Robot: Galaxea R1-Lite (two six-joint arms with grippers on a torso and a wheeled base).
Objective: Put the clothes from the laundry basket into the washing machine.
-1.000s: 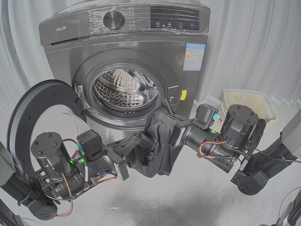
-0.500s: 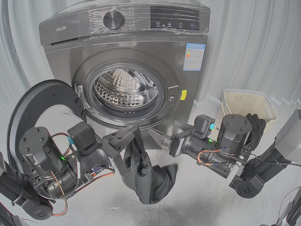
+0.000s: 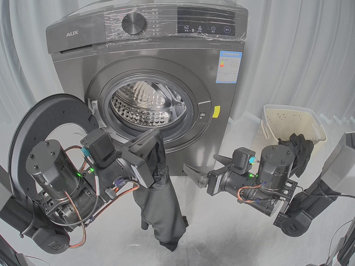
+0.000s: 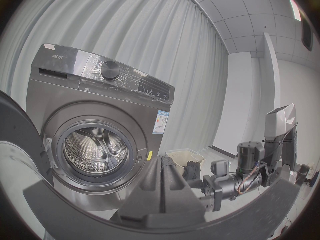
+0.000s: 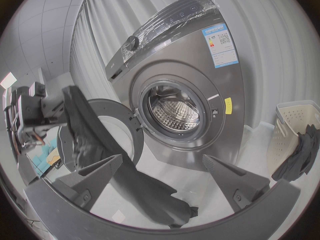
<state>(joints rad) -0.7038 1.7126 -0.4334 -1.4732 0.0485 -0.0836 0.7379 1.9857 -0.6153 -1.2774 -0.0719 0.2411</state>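
left gripper (image 3: 156, 136) (image 4: 164, 170): jaws pinched tight on the top edge of the dark garment (image 3: 162, 207) (image 5: 100, 140); sits lower left of centre in the head view, just in front of the lower rim of the drum opening.
right gripper (image 3: 207, 166) (image 5: 165, 170): jaws spread wide with nothing between them; lower right of centre in the head view, pointing toward the hanging cloth, apart from it.
dark garment: hangs straight down from the left jaws in a long fold; its lower end hangs free above the floor (image 3: 229, 233).
second garment (image 3: 297, 148) (image 5: 300, 157): dark, draped over the near rim of the laundry basket (image 3: 292, 109) (image 5: 293, 110), partly hanging outside.
laundry basket: cream, perforated, on the floor at the right of the frame, beside the machine.
washing machine (image 3: 148, 56) (image 4: 96, 94): grey front-loader, centre of the frame; the steel drum (image 3: 148, 104) is in plain sight.
door (image 3: 40, 122): swung wide open toward the left of the frame, close behind the left arm.
in the way: the held cloth hangs across the lower edge of the opening.
backdrop: pale curtain (image 3: 296, 37) behind the machine.
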